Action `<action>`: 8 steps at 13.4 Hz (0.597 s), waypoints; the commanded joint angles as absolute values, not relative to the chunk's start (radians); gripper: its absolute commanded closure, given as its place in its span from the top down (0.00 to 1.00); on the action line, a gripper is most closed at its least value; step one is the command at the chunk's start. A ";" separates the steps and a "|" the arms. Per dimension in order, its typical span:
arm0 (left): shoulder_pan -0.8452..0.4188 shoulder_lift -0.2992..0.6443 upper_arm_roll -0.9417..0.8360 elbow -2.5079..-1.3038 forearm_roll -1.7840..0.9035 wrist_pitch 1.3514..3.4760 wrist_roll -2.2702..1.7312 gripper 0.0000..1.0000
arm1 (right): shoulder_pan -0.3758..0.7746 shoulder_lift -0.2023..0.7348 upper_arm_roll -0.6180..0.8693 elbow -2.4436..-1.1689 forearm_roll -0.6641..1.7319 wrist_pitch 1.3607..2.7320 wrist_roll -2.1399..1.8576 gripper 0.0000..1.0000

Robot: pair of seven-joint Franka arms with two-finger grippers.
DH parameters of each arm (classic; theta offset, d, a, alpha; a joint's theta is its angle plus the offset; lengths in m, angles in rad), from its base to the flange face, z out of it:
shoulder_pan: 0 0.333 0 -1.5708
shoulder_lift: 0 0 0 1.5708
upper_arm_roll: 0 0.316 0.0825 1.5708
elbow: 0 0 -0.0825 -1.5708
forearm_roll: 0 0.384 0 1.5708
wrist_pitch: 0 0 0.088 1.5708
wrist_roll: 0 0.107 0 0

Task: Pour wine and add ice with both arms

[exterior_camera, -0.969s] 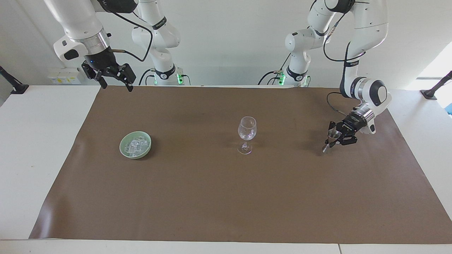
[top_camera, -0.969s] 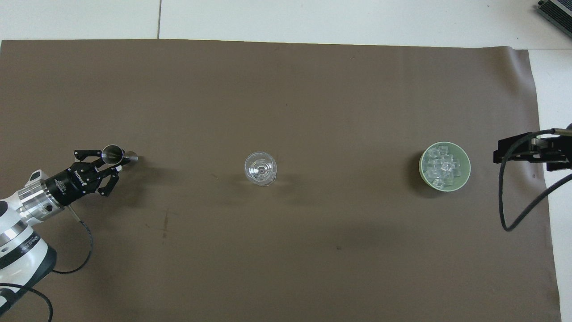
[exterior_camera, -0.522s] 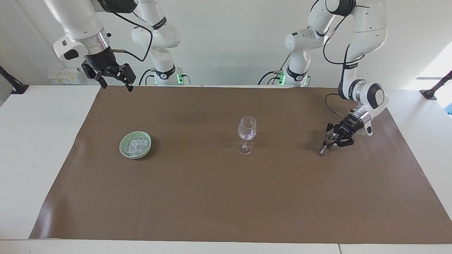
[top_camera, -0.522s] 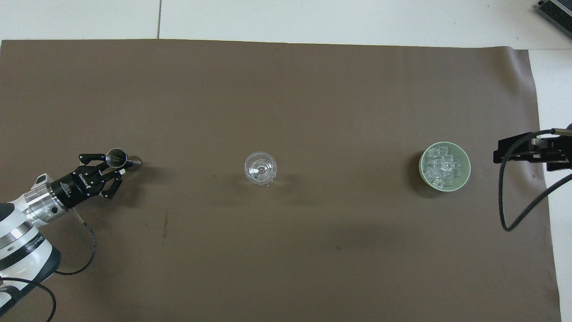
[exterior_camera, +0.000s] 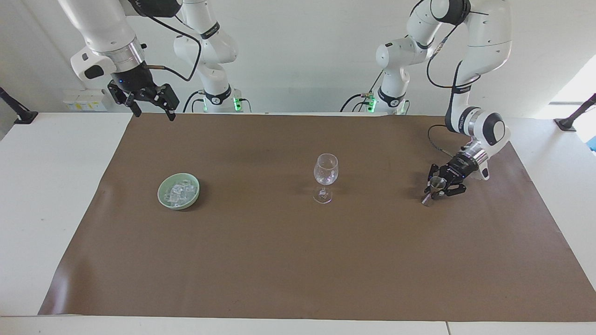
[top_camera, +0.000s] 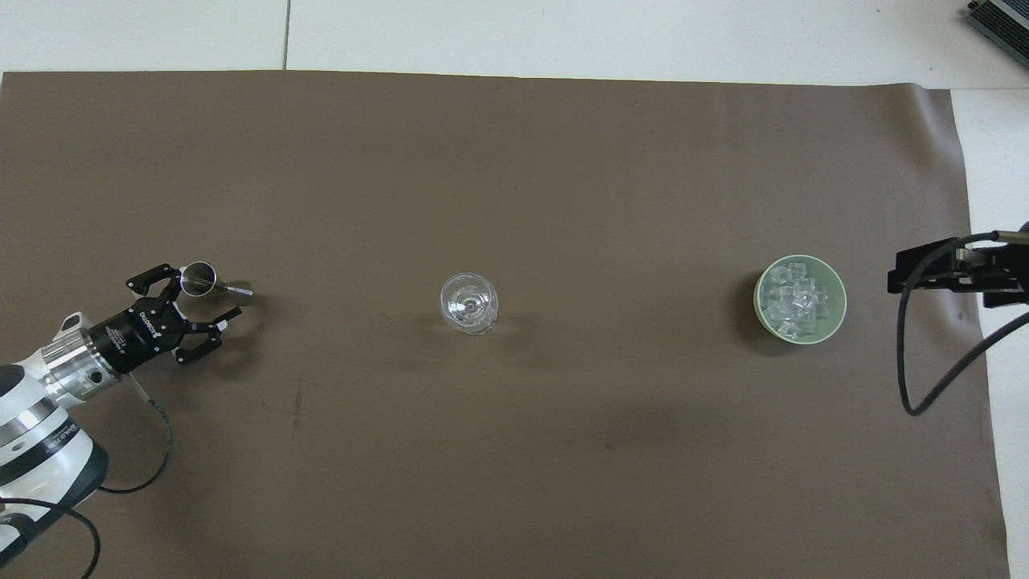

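Our left hand sits low over the brown mat at the left arm's end of the table. Its fingers are spread apart, and the small metal jigger stands on the mat between them, right against one finger and clear of the other. We see no grip on it; in the facing view the jigger rests on its narrow base with the hand just beside it.

Our right hand hangs high in the air over the mat, at the right arm's end of the table. Its fingers are spread and it carries nothing; this arm waits.

The wine glass stands upright near the middle of the mat, well apart from both hands. From above we look straight down into its clear bowl.

The ice lies heaped in a pale green bowl toward the right arm's end, about as far from the robots as the glass. In the facing view the bowl sits flat on the mat, with the cubes piled inside it.
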State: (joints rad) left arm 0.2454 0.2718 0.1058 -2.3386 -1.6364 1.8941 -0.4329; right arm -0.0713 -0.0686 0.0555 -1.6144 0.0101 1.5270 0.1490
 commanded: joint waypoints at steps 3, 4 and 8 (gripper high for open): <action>0.262 0.264 0.112 -2.345 -1.640 1.894 -0.434 1.00 | -0.074 -0.084 0.057 -1.631 0.011 1.517 0.126 1.00; 0.273 0.262 0.112 -2.344 -1.622 1.894 -0.428 1.00 | -0.074 -0.084 0.057 -1.631 0.011 1.519 0.126 1.00; 0.278 0.261 0.126 -2.289 -1.459 1.925 -0.416 1.00 | -0.074 -0.084 0.057 -1.631 0.011 1.519 0.126 1.00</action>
State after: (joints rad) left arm 0.2686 0.2699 0.1209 -2.3195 -1.5326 1.8991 -0.4224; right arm -0.0713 -0.0686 0.0555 -1.6144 0.0101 1.5270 0.1490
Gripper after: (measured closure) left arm 0.000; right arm 0.000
